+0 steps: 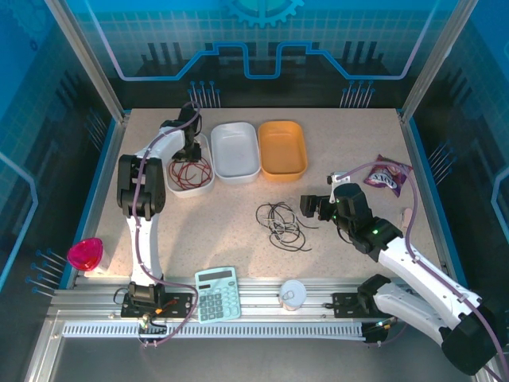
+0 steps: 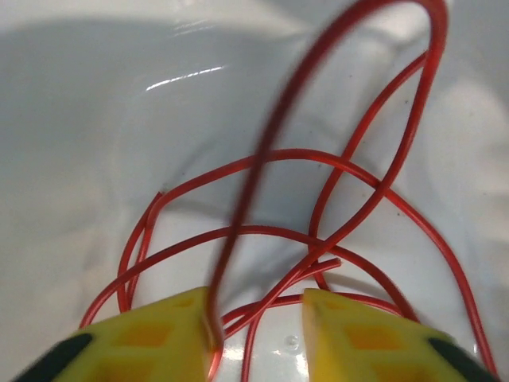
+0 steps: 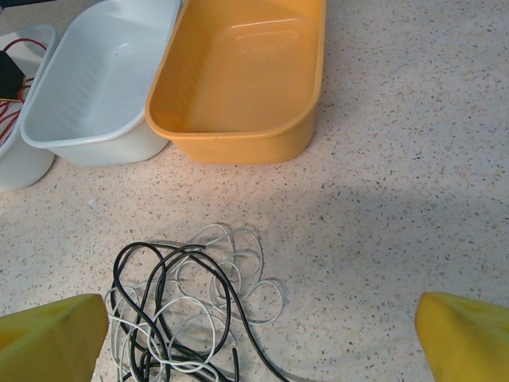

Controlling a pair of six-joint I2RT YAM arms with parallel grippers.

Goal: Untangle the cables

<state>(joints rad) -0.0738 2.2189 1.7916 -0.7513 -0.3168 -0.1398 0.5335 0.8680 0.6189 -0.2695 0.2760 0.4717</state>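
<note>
The red cable (image 1: 189,173) lies coiled in a white tray (image 1: 191,193) at the back left. My left gripper (image 1: 189,151) reaches down into that tray. In the left wrist view its yellow jaws (image 2: 258,318) stand apart over the red loops (image 2: 318,159), and one raised strand leans against the inner face of the left finger (image 2: 159,334). The black cable (image 3: 159,270) and white cable (image 3: 246,270) lie tangled together on the table (image 1: 282,223). My right gripper (image 1: 305,208) hovers just right of them, wide open (image 3: 261,318) and holding nothing.
A pale grey tray (image 1: 235,151) and an orange tray (image 1: 282,149) stand side by side behind the tangle. A purple snack bag (image 1: 387,175) lies at the right. A calculator (image 1: 217,293), a small white cup (image 1: 292,294) and a pink object (image 1: 84,253) sit along the near edge.
</note>
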